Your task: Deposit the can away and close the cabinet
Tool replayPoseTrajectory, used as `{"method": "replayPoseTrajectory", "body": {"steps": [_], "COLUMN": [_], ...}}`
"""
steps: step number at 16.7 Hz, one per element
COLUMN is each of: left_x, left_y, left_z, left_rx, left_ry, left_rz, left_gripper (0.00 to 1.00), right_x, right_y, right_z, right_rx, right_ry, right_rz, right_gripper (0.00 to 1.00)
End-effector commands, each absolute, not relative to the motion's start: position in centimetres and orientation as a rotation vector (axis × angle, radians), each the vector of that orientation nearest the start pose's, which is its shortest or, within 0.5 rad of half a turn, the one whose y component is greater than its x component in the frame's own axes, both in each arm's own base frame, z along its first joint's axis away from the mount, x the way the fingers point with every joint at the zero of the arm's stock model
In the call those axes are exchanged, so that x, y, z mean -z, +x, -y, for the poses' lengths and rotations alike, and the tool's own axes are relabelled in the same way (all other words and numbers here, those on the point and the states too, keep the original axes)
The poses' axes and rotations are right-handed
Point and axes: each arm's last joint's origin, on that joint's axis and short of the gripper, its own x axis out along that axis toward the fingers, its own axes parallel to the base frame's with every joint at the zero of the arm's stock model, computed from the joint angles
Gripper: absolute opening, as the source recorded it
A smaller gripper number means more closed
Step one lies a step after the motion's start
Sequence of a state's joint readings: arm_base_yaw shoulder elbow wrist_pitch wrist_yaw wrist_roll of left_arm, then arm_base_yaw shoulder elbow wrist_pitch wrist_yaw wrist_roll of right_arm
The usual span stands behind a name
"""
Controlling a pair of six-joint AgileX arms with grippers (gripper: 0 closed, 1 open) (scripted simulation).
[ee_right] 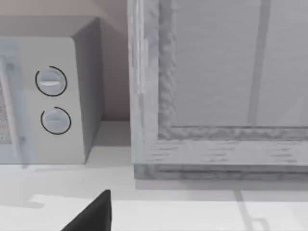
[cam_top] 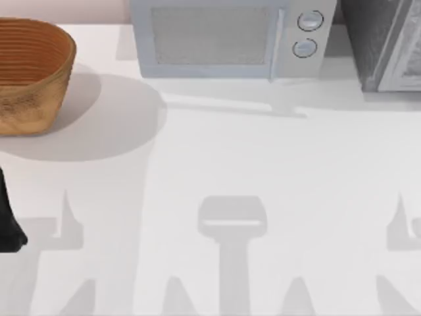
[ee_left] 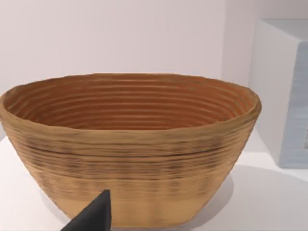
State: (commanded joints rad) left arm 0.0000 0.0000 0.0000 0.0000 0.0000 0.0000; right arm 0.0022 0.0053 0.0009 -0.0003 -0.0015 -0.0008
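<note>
Cabinet point(cam_top: 388, 46) back right | microwave point(cam_top: 230, 39) beside; basket point(cam_top: 29, 76) left | gripper states unclear

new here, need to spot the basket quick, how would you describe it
Start at the microwave on the table's back edge, then go along to the top view's left. The basket sits there: a ribbed brown woven bowl, the only warm-coloured thing beside grey and white boxes.

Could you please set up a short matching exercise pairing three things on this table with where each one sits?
Things:
1. brown woven wicker basket
2. pale boxy microwave with two round dials
3. grey textured cabinet

Places, by the top view:
A. far right corner
B. back of the table, middle
C. far left

Pairs: 1-C, 2-B, 3-A
</note>
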Motion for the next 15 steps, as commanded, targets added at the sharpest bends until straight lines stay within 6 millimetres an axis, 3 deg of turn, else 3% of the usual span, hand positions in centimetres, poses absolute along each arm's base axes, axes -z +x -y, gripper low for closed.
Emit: {"method": "replayPoseTrajectory", "body": {"steps": [4, 8, 11, 15], "left_x": [-16.0, -16.0, -16.0, -16.0], "left_y": [10.6, 10.6, 10.6, 10.6], "left_z": [0.1, 0.1, 0.1, 0.1], "left_rx": [0.000, 0.000, 0.000, 0.000], "left_ry": [0.000, 0.000, 0.000, 0.000], "left_rz": [0.000, 0.000, 0.000, 0.000], "left_gripper": [1.00, 1.00, 1.00, 1.00], "right_x": [-17.4, -19.3, -20.1, -19.7], "right_y": [11.1, 12.8, 14.6, 16.4], "right_z": [0.8, 2.8, 5.6, 11.0], "right_rx": [-0.006, -0.003, 0.000, 0.002], "right_ry": [-0.004, -0.016, -0.021, -0.014], "right_rz": [0.026, 0.040, 0.029, 0.007], "right_gripper": [1.00, 1.00, 1.00, 1.00]}}
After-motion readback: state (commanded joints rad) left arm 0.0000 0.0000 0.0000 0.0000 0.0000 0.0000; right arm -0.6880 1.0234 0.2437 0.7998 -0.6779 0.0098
